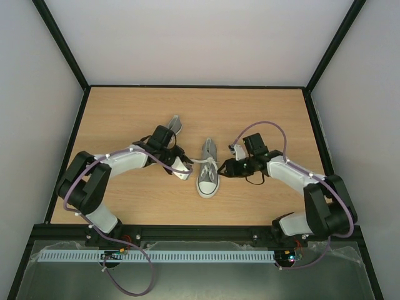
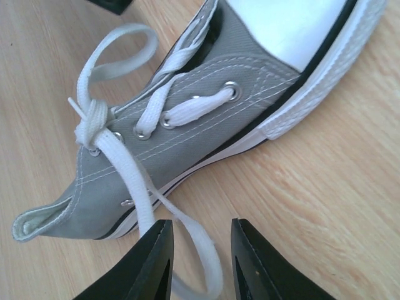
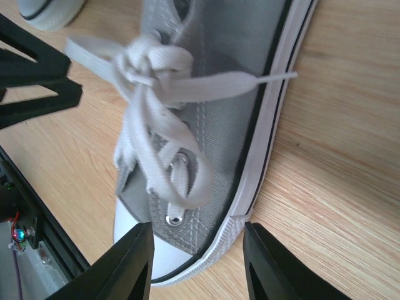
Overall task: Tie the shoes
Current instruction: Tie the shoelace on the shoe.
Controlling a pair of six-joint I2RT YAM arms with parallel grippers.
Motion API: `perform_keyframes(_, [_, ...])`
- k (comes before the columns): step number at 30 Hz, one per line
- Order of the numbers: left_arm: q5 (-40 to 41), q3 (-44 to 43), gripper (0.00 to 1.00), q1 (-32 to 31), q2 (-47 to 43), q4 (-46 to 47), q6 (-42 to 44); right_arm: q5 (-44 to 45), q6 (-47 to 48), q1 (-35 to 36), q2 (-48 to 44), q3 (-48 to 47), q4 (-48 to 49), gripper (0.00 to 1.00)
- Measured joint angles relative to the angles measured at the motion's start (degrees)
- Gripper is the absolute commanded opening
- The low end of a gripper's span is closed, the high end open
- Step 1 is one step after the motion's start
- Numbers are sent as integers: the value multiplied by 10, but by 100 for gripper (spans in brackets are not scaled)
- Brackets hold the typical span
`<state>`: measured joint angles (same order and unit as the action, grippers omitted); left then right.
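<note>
Middle shoe (image 1: 208,172) looks knotted and you've got left end effector (image 2: 201,223) and right end effector (image 3: 197,226) both spread, but more work on that shoe's laces is probably next.

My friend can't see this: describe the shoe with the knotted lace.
On the wooden table, look midway between the left arm and right arm. The small grey canvas sneaker there points its white toe cap at the near edge; the other grey sneaker lies farther back, beyond the left arm.

Grey cloth shoe (image 2: 187,144), smooth rubber toe cap (image 2: 294,25), wood-grain table (image 2: 325,206).
</note>
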<state>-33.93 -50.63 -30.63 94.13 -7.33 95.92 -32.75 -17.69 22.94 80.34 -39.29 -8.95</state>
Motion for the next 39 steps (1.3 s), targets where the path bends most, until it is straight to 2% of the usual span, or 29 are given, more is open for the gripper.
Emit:
perform_keyframes(3, [-2,7,31,-3,-14,-17,-4,12,8,-2,-27,-14,-26,50])
perform_keyframes(6, [-5,8,33,-5,-21,-28,-14,23,17,-4,-48,-31,-50,51])
perform_keyframes(8, [-8,8,35,-7,-25,-30,-25,27,21,-5,-56,-37,-55,48])
perform_keyframes(10, [-11,8,37,-9,-28,-30,-45,31,21,-5,-58,-40,-52,39])
perform_keyframes(11, [-12,8,38,-11,-29,-29,-62,34,20,-5,-58,-40,-46,34])
perform_keyframes(13, [-15,8,38,-15,-30,-23,-118,37,16,-5,-57,-40,-30,32])
perform_keyframes(17, [-14,6,38,-20,-30,4,-257,25,-6,-6,-36,-41,35,31])
perform_keyframes(22, [1,10,36,-26,-29,48,-363,1,-21,-6,15,-42,90,31])
perform_keyframes(27, [11,14,36,-31,-21,84,-401,-20,-25,-6,32,-43,110,24])
perform_keyframes(39, [12,21,34,-44,-13,110,-413,-32,-31,-4,56,-50,131,24])
